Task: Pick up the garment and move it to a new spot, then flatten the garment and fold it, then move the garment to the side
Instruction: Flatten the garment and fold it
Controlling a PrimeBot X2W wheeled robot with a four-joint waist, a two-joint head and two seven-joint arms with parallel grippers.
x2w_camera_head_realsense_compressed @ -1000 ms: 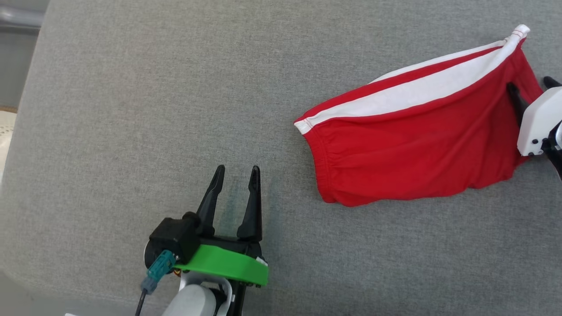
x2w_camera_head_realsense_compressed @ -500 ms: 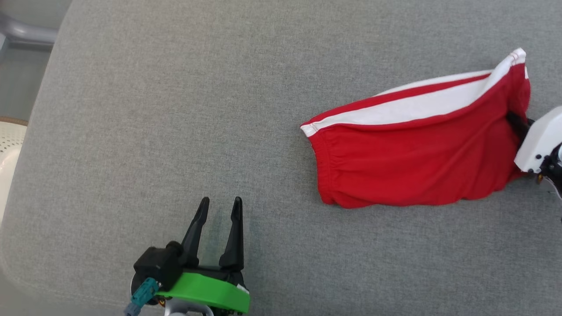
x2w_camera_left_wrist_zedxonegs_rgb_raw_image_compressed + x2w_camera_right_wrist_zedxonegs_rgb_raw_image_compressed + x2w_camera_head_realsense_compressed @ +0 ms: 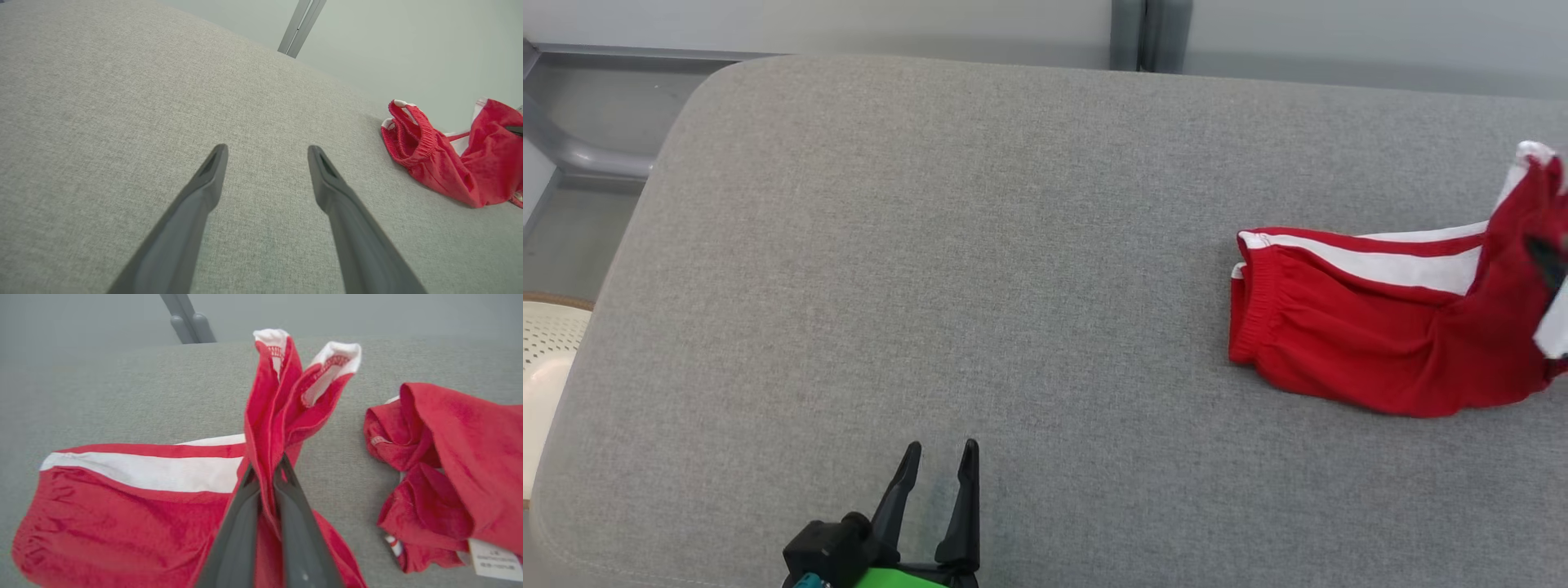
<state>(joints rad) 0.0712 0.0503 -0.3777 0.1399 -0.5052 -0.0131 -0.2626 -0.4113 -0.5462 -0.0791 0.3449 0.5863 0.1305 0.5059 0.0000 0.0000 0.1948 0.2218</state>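
Garment bunching upward at right edge where you're clamping hem in right claw, ready for carrying; left claw waiting lower left, fingers apart, for flattening.

The shorts lie on the upholstered cushion, toward its right side in the head view, with the waistband end to the left. Their right end rises off the cushion, a fold of it pinched between the fingers of the right gripper. In the right wrist view, a bunch of cloth lies to the right of that fold. The left gripper sits over the cushion's near edge, well left of the shorts. A post stands behind the far edge.
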